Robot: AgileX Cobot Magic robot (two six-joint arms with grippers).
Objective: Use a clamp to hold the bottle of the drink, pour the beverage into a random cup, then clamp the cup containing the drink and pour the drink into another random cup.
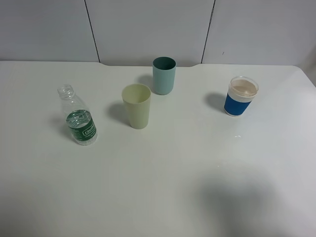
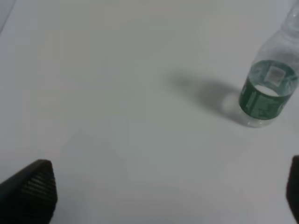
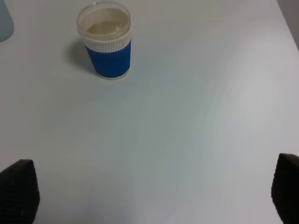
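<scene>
The bottle [image 1: 79, 122] stands upright and uncapped at the table's left, with a little clear beverage [image 1: 79, 118] in its lower part. The pale yellow-green cup [image 1: 137, 105] stands near the middle. The blue-banded cup [image 1: 241, 96] stands at the right. Neither arm shows in the high view. In the left wrist view my left gripper [image 2: 161, 196] is open, its black fingertips [image 2: 32, 189] far apart over bare table, short of the bottle [image 2: 267, 88]. My right gripper [image 3: 153, 191] is open too, well back from the blue-banded cup [image 3: 106, 41], with nothing between its fingertips [image 3: 18, 191].
A teal straight-sided cup [image 1: 164, 75] stands just behind the yellow-green cup; its edge shows in the right wrist view [image 3: 4, 21]. The white table [image 1: 187, 163] ends at a grey panelled wall [image 1: 148, 29] at the back.
</scene>
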